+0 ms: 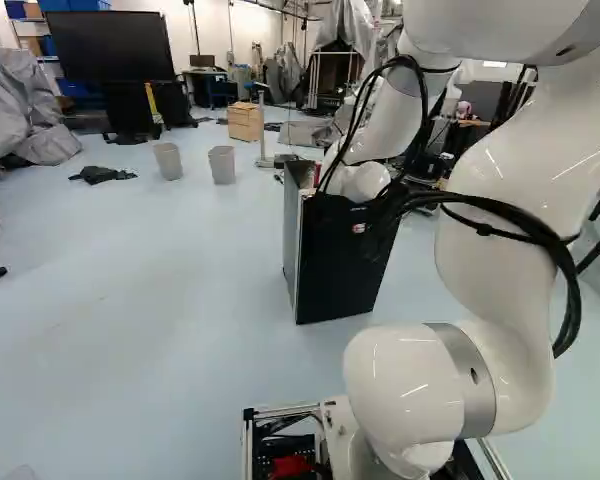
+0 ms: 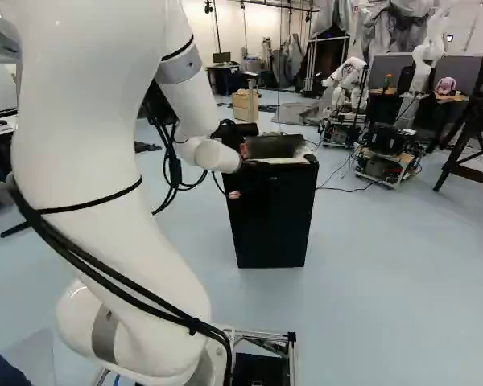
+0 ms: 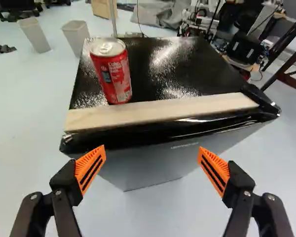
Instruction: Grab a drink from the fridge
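Can (image 3: 111,74) stands atop fridge (image 2: 274,221), eleven o'clock from claw (image 1: 377,213); fingers apart, barely discernible in left base view.

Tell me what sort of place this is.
Most likely a robotics lab or workshop: another robot stands across the room, a big black screen stands on the open floor, and a bulky grey cover is draped over something beside it.
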You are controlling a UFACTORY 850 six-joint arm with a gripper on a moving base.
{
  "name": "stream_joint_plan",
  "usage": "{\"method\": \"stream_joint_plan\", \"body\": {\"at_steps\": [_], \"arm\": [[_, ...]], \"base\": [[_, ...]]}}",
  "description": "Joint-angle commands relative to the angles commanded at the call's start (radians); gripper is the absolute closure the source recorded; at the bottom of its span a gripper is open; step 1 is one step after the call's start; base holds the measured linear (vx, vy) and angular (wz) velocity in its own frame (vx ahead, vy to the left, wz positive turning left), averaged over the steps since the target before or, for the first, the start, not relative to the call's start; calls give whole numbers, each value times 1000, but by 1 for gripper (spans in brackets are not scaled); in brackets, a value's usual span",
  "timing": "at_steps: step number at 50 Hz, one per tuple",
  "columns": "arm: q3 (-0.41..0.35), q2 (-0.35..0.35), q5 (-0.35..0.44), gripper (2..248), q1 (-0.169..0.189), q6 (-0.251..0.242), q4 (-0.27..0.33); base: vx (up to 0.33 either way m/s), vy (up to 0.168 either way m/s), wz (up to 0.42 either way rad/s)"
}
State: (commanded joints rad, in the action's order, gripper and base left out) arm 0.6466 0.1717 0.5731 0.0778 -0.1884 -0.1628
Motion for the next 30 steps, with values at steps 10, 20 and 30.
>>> {"method": "stream_joint_plan", "body": {"at_steps": [10,20,30], "arm": [[-6,-5,105,3,-32,0,0],[-10,-9,210,3,-63,0,-3],[-13,-1,316,3,-94,0,-35]], "base": [[0,0,0],[0,0,0],[0,0,0]]}}
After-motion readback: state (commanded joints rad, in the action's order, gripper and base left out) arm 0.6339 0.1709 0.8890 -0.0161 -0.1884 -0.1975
